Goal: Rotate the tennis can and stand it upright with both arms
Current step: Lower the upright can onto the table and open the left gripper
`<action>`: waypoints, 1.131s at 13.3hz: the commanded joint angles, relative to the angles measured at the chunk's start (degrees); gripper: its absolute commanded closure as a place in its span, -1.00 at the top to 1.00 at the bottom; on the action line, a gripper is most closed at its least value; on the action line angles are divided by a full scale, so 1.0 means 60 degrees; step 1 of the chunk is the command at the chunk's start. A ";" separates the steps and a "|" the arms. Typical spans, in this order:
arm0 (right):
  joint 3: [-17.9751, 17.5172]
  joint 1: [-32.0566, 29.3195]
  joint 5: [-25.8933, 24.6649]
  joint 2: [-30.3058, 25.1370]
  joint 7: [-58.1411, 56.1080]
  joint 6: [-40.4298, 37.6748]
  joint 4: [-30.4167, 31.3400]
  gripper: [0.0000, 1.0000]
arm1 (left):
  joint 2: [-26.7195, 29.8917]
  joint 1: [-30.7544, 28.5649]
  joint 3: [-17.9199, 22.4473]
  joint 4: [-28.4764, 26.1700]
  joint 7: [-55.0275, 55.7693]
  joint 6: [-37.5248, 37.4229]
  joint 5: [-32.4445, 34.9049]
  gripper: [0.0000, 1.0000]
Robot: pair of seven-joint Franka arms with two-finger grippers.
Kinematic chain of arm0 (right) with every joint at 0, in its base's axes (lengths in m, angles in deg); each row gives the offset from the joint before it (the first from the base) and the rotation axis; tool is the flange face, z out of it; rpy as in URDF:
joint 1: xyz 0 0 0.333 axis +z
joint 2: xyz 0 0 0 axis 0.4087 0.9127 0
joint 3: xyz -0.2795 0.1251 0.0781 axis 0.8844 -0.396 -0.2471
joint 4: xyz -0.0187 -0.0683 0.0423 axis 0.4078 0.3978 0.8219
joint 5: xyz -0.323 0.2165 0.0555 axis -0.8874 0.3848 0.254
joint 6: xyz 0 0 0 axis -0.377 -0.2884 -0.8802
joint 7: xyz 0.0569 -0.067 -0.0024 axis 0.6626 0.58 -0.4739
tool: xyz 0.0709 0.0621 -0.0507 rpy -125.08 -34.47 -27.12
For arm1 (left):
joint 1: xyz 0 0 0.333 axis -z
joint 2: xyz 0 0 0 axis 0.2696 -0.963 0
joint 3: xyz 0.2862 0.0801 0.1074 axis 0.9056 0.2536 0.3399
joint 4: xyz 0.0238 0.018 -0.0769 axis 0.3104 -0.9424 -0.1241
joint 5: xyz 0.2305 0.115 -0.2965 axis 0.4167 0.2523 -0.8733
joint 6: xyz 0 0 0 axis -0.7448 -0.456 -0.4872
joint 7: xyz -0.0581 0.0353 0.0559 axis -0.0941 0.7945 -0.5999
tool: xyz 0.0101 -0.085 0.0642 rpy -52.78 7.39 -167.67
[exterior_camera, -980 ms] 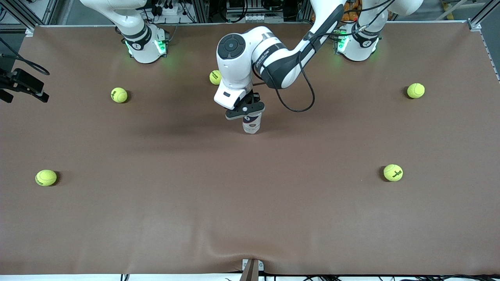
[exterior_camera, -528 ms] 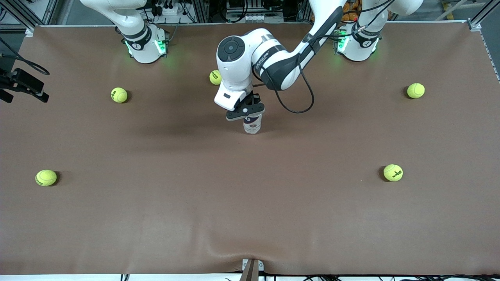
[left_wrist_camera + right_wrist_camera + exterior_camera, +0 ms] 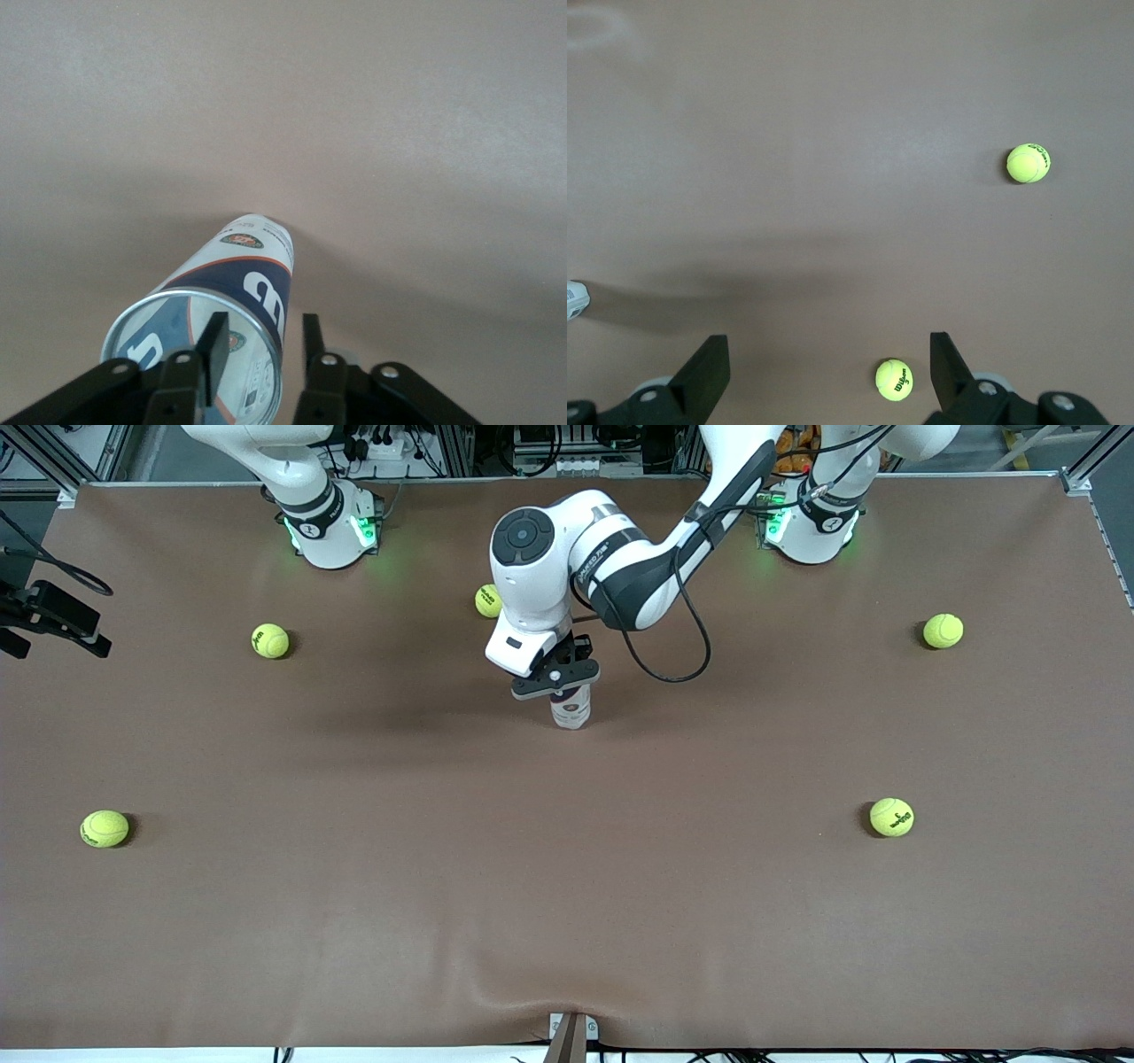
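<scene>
Your slim clear plastic tennis can with the white and dark-blue label and metal rim stands upright on the brown table mat, about midway between the two arm bases and a little nearer the front camera than they are. In the left wrist view the can shows its open metal rim toward the camera and its base down on the mat.

The black two-finger left gripper is at the top of that can. One of its fingers sits inside the rim and the other just outside the can wall, and the jaws are opening and letting go of the wall at the rim. The white left arm reaches in from its base to the can.

The black right gripper hangs high over the mat toward the right arm's end of the table, well apart from the can, jaws spread wide and holding nothing; that arm waits.

Around the can you have five yellow-green tennis balls: one near it, farther from the front camera; two toward the right arm's end; two toward the left arm's end. All lie well apart from the can except the first.
</scene>
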 commanded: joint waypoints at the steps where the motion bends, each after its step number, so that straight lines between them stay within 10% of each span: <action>1: -0.0035 -0.0007 0.0201 -0.0278 0.0102 0.0176 0.0274 1.00 | 0.0084 0.0136 0.0048 0.0281 0.0272 -0.0205 0.0214 0.08; 3: -0.0035 -0.0007 0.0201 -0.0278 0.0102 0.0176 0.0289 1.00 | 0.0347 0.0121 -0.0011 0.0281 0.0257 -0.0234 0.0184 0.26; 4: -0.0035 -0.0007 0.0201 -0.0278 0.0102 0.0176 0.0289 1.00 | 0.0464 0.0092 -0.0011 0.0281 0.0257 -0.0234 0.0213 0.99; 15: -0.0050 0.0008 0.0201 -0.0278 0.0102 0.0162 0.0289 1.00 | 0.1651 -0.1619 0.0062 0.0252 -0.0866 -0.0512 0.0242 1.00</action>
